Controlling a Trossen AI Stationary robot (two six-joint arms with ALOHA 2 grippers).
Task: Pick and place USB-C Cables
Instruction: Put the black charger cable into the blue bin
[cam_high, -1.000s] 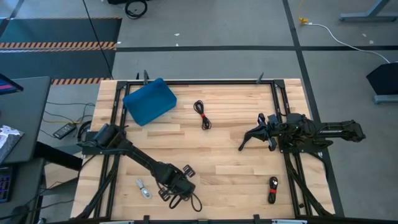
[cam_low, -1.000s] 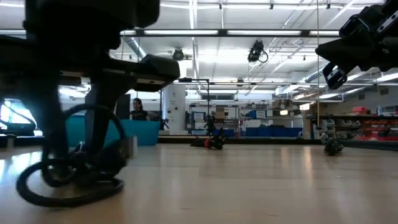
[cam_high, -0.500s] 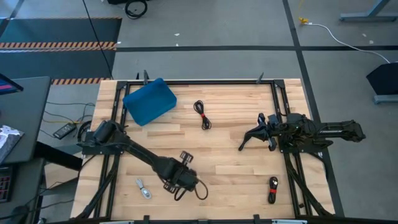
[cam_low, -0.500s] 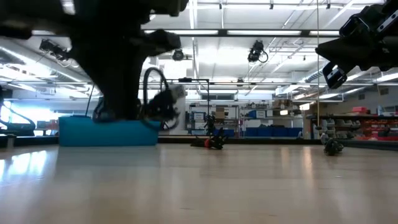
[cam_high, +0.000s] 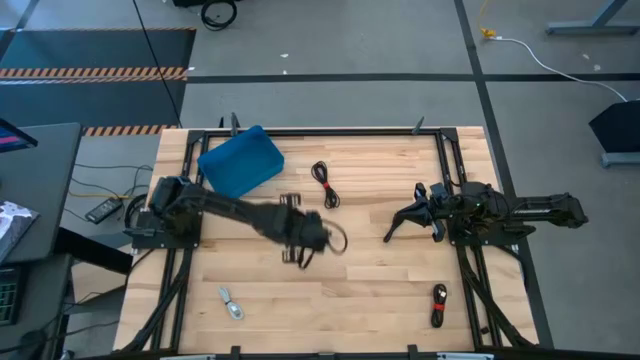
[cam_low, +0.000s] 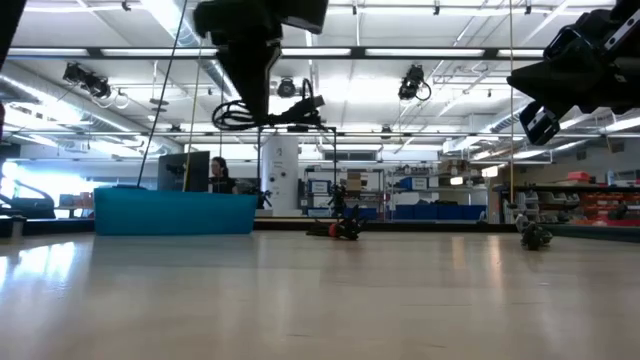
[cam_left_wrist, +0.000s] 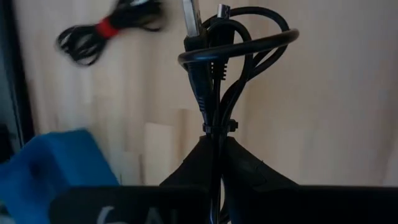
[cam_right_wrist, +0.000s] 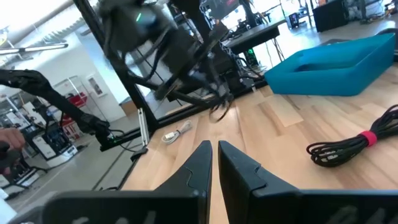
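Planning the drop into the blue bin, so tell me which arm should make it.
Left. The left end effector is shut on a coiled black cable, lifted above the wooden table near the blue plastic bin. The right end effector holds nothing and sits farther off.

My left gripper (cam_high: 308, 240) smeared by motion from above, its held black cable (cam_left_wrist: 227, 59) cut off below behind the fingers (cam_left_wrist: 193, 168), whitish cable (cam_high: 231, 304) too small to make out, blue tray (cam_left_wrist: 53, 165) cropped at the edge.
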